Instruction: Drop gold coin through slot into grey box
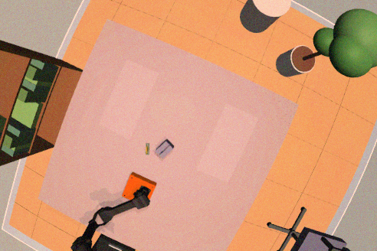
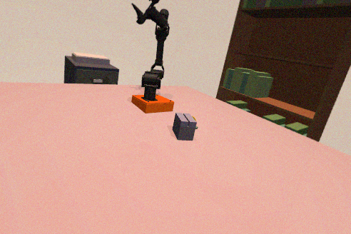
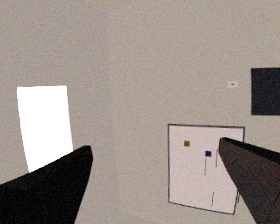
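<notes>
- The coin (image 1: 147,148) stands on edge in its dark-green holder (image 1: 147,152) on the pink table (image 1: 230,133), just beside the grey box (image 1: 164,149); from above it shows only as a thin gold sliver.
- In the exterior view the box hides nearly all of the coin, leaving a small gold bit (image 2: 194,118) at the box's far upper corner.
- The box's lid is closed, with a narrow dark slot (image 2: 185,120) running across its middle.
- The orange base plate (image 2: 153,103) lies near the box, on the side toward the table's edge, and the arm rises from it.
- The gripper (image 2: 145,5) is raised high above the base plate, well apart from the box, pointing upward and away from the table.
- Its fingers stand spread nearly to their widest, with nothing between them; the wrist view shows a pale wall with a framed white board, a bright panel and a dark panel past the tips.
- A bookshelf (image 2: 296,46) stands beyond the table on the coin's side of the box.
</notes>
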